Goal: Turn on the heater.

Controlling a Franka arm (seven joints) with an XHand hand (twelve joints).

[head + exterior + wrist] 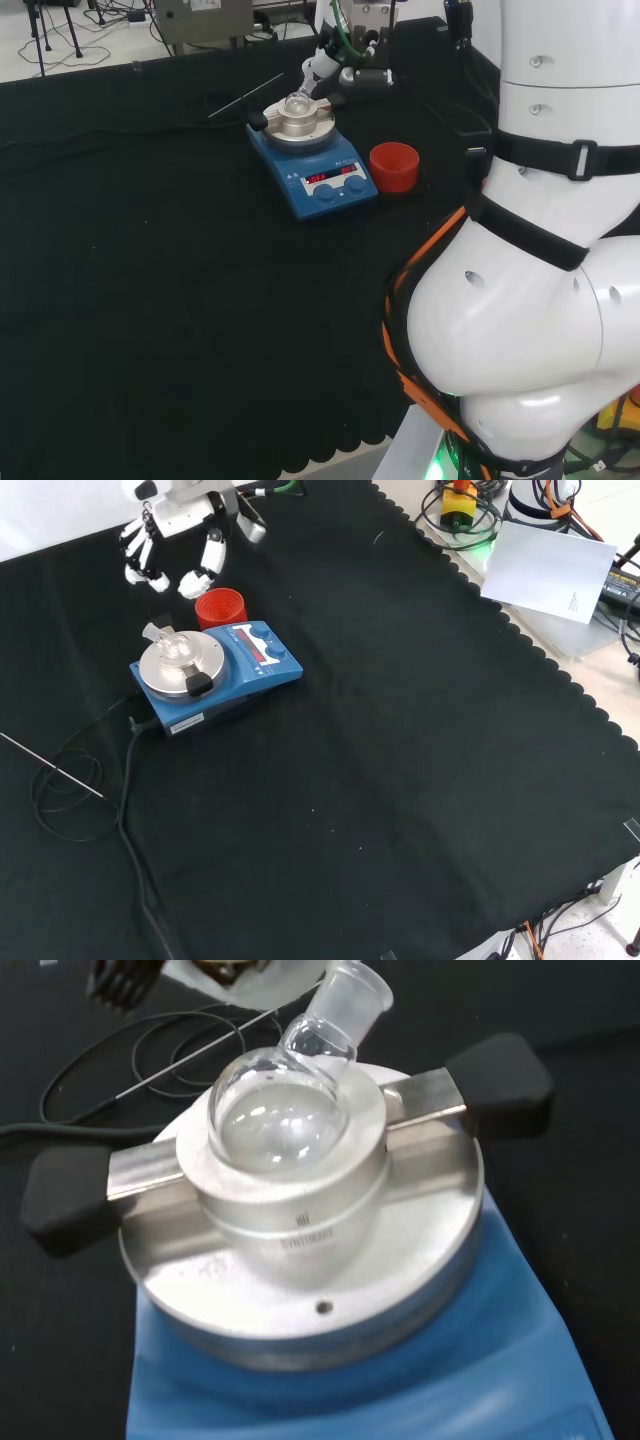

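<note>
Clear glass, a round-bottom flask (285,1110) sits tilted in the metal heating block (300,1210) atop the blue hotplate heater (215,675), closest to the wrist camera. Above it in the front view, the robot hand (175,545) hovers with fingers relaxed and pointing down, holding nothing, apart from the heater. Just beside the heater's control end stands a red cup (220,607). Red displays glow on the heater's front panel (330,178), above two knobs. A thin metal probe (50,765) and black cable (125,810) trail across the black-clothed surface (400,780).
</note>
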